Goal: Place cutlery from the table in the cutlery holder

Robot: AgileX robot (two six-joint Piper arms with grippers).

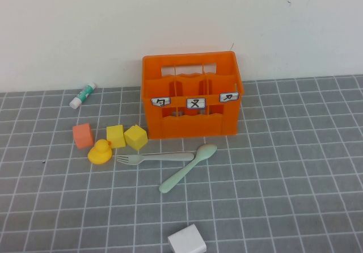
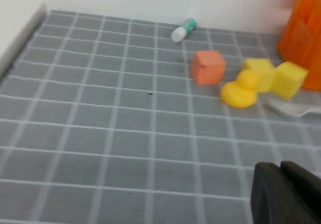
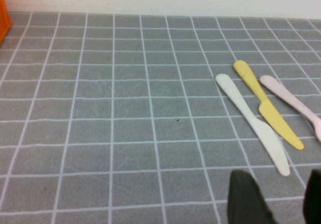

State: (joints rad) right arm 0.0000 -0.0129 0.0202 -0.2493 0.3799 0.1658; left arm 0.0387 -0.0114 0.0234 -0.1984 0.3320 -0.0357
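1. Fingers of the left gripper [image 2: 287, 194] are sitting pressed together, dark and low over the grey, white-gridded bench [image 1: 283, 173], holding nothing; this gripper is showing only in its own wrist view.
2. Fingers of the right gripper [image 3: 276, 199] are standing apart with bare bench between them, gripping nothing, near three plastic knives lying side by side: a white one [image 3: 253, 123], a yellow one [image 3: 266, 106] and a pale pink one [image 3: 291, 101].
3. Neither gripper is appearing in the high view.
4. Standing at the back of the bench is the bright orange plastic crate with inner compartments [image 1: 191, 94], carrying three small white labels with black marks on its front.
5. Lying just in front of the crate is the pale mint-green plastic fork [image 1: 153, 158], its tines pointing toward a yellow rubber duck [image 1: 100, 152].
6. Resting beside it is the matching mint-green spoon [image 1: 187, 169], angled, its bowl near the fork's handle end.
7. Sitting left of the crate are two yellow cubes [image 1: 126, 136] and a small orange cube [image 1: 83, 135].
8. Lying by the wall is a white-and-green tube [image 1: 83, 95].
9. Sitting at the near edge is a white block [image 1: 187, 240].
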